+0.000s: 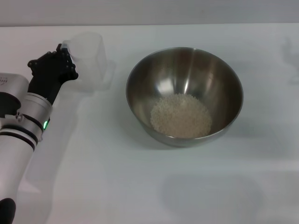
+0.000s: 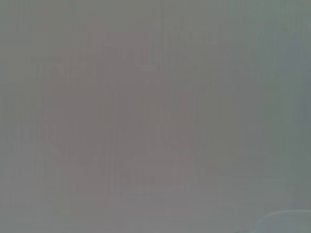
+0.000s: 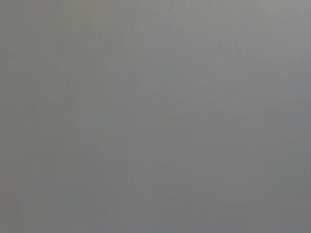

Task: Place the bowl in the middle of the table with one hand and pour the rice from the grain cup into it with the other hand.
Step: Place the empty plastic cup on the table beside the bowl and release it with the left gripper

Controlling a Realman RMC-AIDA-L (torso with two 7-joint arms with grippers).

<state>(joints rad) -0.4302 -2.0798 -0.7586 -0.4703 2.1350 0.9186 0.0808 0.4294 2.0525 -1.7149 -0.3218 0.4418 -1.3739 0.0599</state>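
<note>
We are looking down from the head camera at the plain white tabletop (image 1: 140, 186), where the large, shiny stainless-steel mixing bowl (image 1: 219, 70) is sitting upright near the middle. A pale, granular heap of whitish-beige rice (image 1: 181, 115) is lying on the bottom of that bowl, toward its near wall.

Well apart from the bowl, on our left side, the small translucent frosted plastic grain cup (image 1: 88, 58) is appearing upright. The black two-finger left gripper (image 1: 63, 58) on its silver-white arm is sitting right against the side of the cup that faces away from the bowl; we are seeing its fingers pressed up to the cup there, but whether they are clamping its handle or standing loose is something we cannot tell. A green light is glowing on the arm's ring just behind the gripper.

The right gripper is not appearing in any view. Both wrist cameras are giving us only a flat grey field, apart from a faint curved edge in one corner of the left wrist view that we cannot identify.
</note>
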